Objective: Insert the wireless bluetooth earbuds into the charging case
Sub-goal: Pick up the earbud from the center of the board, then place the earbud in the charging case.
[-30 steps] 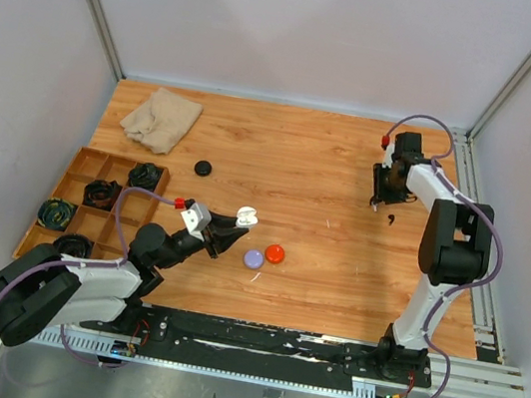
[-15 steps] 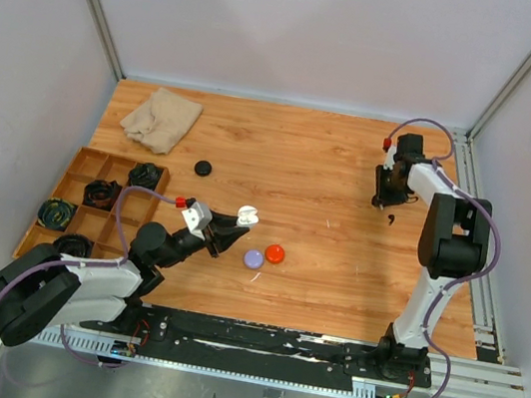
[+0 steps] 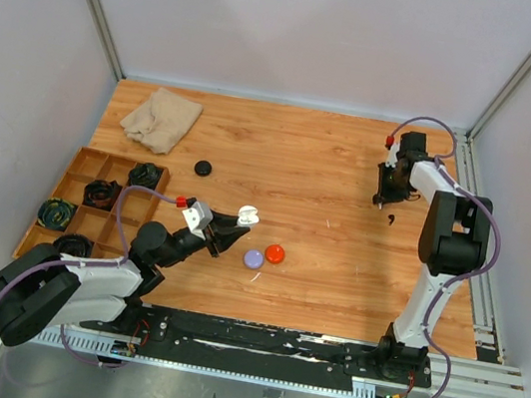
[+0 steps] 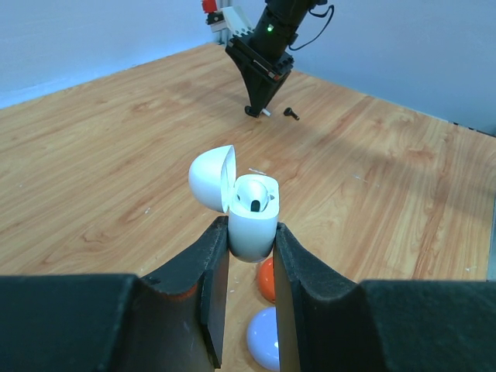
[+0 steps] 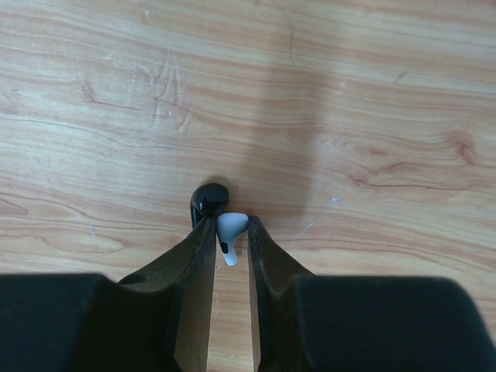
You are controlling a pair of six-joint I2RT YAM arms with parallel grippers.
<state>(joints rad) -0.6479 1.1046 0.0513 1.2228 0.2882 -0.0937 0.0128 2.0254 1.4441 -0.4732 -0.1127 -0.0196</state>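
Note:
My left gripper (image 3: 230, 226) is shut on a white charging case (image 3: 247, 216) and holds it above the table with its lid open. In the left wrist view the case (image 4: 253, 203) sits between my fingertips (image 4: 252, 232), with one dark slot showing. My right gripper (image 3: 379, 199) at the far right is shut on a white earbud (image 5: 229, 236), stem pointing towards the wrist. A black earbud (image 3: 392, 219) lies on the wood beside it, and shows just past my left finger in the right wrist view (image 5: 209, 199). The red and lilac pucks are out of that view.
A lilac puck (image 3: 253, 258) and a red puck (image 3: 275, 254) lie just below the case. A black puck (image 3: 204, 168) lies mid-left. A beige cloth (image 3: 161, 118) is at the back left. A wooden compartment tray (image 3: 73, 191) with dark items lines the left edge.
The right arm has shifted very slightly at the far right with the white earbud in it. The left arm and the case have not moved.

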